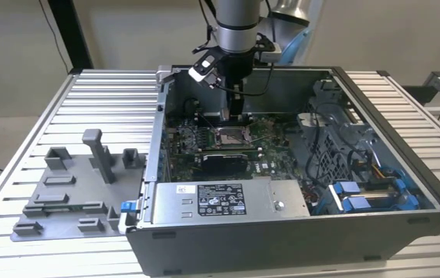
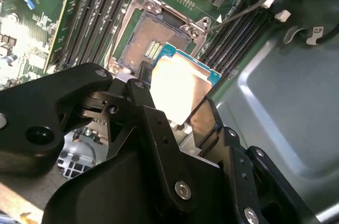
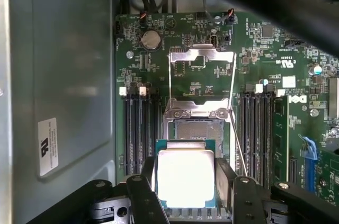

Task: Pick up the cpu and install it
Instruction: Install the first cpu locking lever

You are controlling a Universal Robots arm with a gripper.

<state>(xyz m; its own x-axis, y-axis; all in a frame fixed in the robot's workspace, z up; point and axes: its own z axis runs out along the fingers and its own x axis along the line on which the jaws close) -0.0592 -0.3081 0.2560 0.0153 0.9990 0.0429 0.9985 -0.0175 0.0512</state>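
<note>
Gripping the cpu by two opposite edges, the gripper hangs low inside the open case, its fingers closed on the chip so that the pale metal top faces the first wrist view and the underside is left free. The chip is in the air, held roughly level and just short of the socket, not yet over it or seated in it; the second wrist view shows its blue-green rim near the socket's frame. An edge grip like this seems chosen to keep the contact face untouched and let the chip go down flat. The socket stands ready to receive it: its load plate is swung back onto the board and the wire lever is released alongside, so the recess lies bare with nothing in it. Memory slots flank the socket on both sides. In the exterior view the case lies on its side on the slatted table, side panel off, which gives the arm a straight drop to the board. Beside it, toward the exterior view's left, sits a grey fixture with a green memory stick in its long seat; the other seats look unoccupied, though I cannot tell for certain.
</note>
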